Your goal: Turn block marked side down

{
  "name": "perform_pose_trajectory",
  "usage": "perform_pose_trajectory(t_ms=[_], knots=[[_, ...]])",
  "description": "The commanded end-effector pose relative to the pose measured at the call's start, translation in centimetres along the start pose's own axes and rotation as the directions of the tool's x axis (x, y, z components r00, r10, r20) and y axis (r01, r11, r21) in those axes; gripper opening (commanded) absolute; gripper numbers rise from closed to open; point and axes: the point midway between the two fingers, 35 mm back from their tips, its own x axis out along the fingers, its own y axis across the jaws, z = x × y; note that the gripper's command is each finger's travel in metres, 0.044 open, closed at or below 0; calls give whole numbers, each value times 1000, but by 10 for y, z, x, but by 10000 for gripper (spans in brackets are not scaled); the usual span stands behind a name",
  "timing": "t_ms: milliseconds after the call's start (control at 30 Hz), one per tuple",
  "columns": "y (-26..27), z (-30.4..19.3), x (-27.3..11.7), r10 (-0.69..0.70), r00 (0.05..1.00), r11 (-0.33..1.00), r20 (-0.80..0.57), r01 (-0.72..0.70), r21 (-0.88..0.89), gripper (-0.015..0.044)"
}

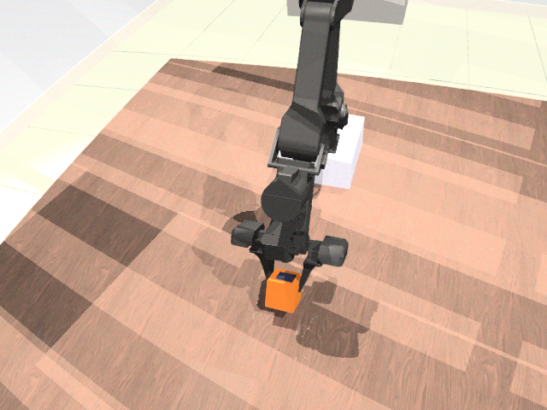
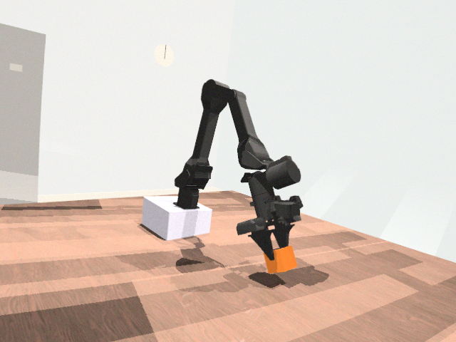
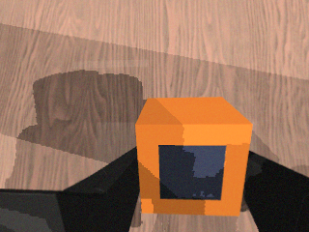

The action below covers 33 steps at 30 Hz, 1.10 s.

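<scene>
While I've got my claw [image 1: 285, 275] clamped on the orange block [image 1: 283, 293], its dark blue square patch [image 3: 192, 172] points up toward my wrist. No text or logo on it that I can read, just a flat matte square with an orange border. Block's a plain, sharp-edged cube, tilted a bit, hanging just over the wood-grain table [image 1: 132, 282]. My dark fingers [image 2: 266, 246] pinch two opposite sides. White boxy base [image 2: 176, 221] sits well behind.
</scene>
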Motion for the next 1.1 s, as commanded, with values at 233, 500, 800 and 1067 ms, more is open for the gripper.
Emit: perform_pose_trajectory(t_ms=[233,500,800,1067], knots=[[-1,2,20,-7,992,1000,128,7,0,0],[-1,-1,32,-8,972,1000,236,9,-1,0],[-1,-6,36,-8,936,1000,353,9,0,0],[-1,-12,31,-7,892,1000,452,7,2,0]])
